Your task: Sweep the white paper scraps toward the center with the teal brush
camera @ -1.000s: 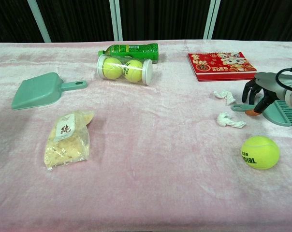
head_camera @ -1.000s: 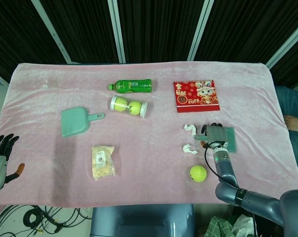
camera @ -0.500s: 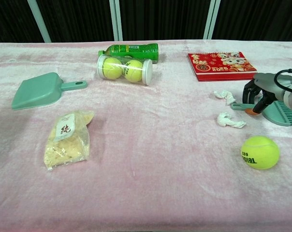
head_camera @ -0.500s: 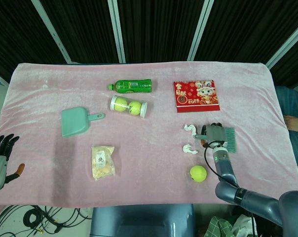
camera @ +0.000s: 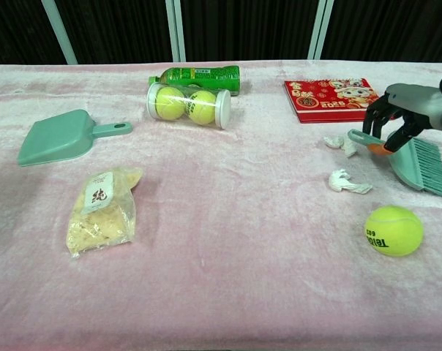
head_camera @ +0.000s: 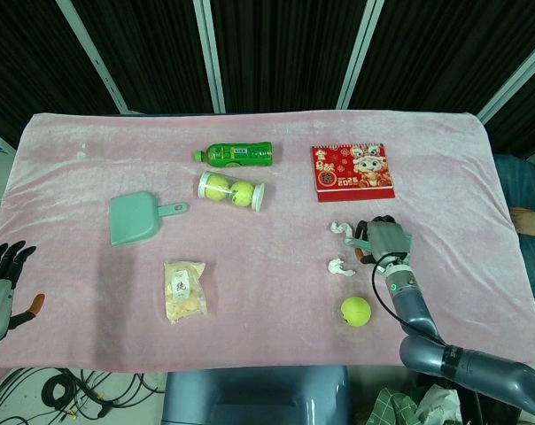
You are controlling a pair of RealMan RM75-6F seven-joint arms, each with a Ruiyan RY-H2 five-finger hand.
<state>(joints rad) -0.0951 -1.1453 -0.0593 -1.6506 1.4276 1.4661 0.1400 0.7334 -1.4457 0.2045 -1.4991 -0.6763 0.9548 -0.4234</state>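
Teal brush (camera: 415, 162) gripped in right hand (camera: 399, 110), handle tip toward scraps (camera: 347, 180), bristles down-right; left hand (head_camera: 0, 274) fingers apart.

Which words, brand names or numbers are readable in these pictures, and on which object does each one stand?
"2025": on the red booklet, read in the head view.
"Teloon", seen sideways: on the loose tennis ball; small, so not certain.
One dark character on the snack bag label: "純".
Green bottle label: print too small to read.
Other gold characters on the red booklet: too small to read.
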